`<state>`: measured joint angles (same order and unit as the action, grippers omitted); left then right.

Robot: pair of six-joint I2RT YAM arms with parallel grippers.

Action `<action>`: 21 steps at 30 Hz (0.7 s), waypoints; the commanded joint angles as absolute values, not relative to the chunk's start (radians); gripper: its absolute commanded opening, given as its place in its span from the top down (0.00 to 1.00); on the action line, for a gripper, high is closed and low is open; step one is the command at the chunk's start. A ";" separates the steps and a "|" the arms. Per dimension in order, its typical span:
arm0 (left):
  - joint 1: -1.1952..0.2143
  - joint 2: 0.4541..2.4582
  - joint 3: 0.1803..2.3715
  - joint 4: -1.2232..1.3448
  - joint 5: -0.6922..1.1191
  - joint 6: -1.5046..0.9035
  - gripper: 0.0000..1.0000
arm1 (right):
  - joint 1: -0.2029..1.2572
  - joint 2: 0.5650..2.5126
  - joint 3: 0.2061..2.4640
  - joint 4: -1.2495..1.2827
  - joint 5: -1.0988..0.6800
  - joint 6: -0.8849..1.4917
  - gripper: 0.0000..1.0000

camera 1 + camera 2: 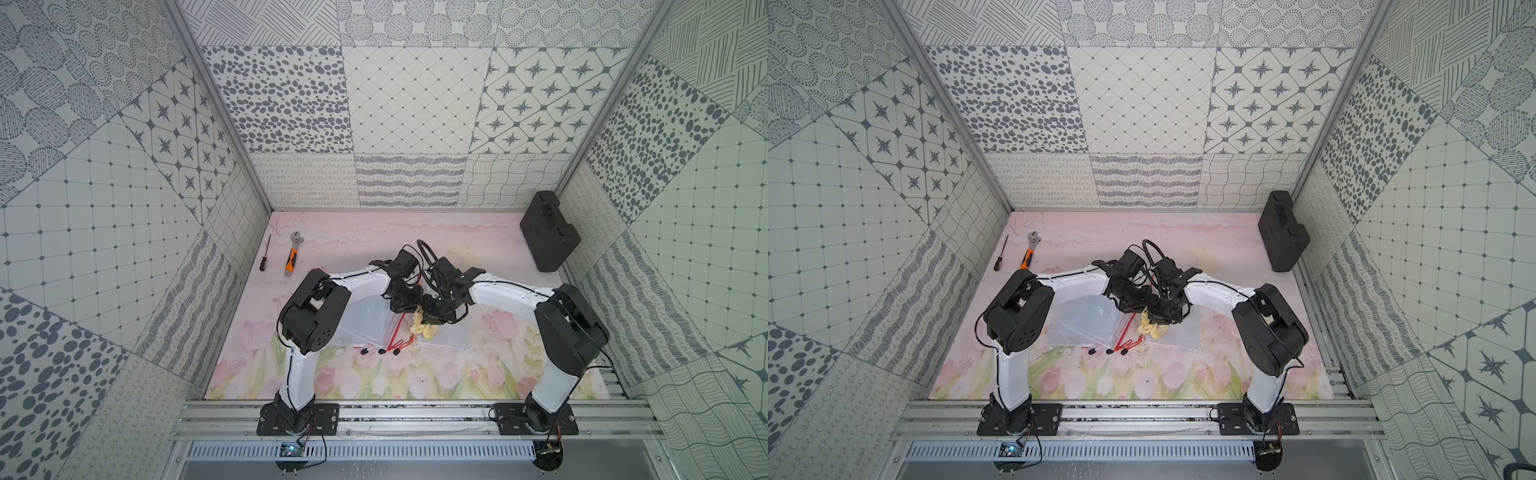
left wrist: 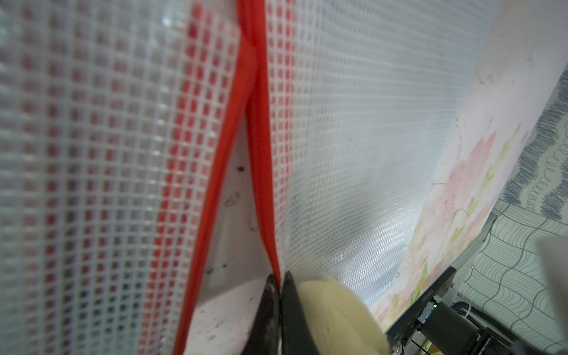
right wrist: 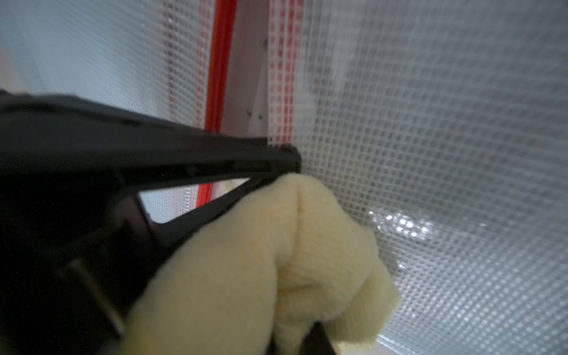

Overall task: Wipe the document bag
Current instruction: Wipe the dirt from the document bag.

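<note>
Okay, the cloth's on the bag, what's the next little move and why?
Probably sweep the right gripper with the yellow cloth across the mesh of the document bag, away from the red zipper edge. The left gripper is shut on that edge, holding it, and the cloth sits bunched right beside it against the mesh.

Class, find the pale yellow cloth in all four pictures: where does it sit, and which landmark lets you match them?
Top view: cloth near the picture's centre.
Top view: cloth near the centre again, slightly further left.
Left wrist: cloth at the frame's lower edge, right of centre.
Right wrist: cloth large, filling the frame's lower middle.
Shared landmark: the document bag's red zipper strip, right beside the cloth.
</note>
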<state>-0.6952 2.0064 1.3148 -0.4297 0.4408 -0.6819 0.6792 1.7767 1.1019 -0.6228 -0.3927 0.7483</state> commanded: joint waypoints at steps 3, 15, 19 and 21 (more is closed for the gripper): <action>-0.674 2.005 1.300 -0.376 0.420 -0.748 1.00 | 0.578 1.725 0.941 -0.575 -0.418 0.774 1.00; -0.615 1.996 1.251 -0.362 0.456 -0.740 1.00 | 0.409 1.542 0.900 -0.771 -0.329 0.668 1.00; -0.616 2.004 1.243 -0.330 0.473 -0.768 1.00 | 0.618 1.702 1.063 -0.728 -0.356 0.722 1.00; -0.617 2.000 1.239 -0.328 0.470 -0.771 1.00 | 0.677 1.773 1.116 -0.700 -0.371 0.745 1.00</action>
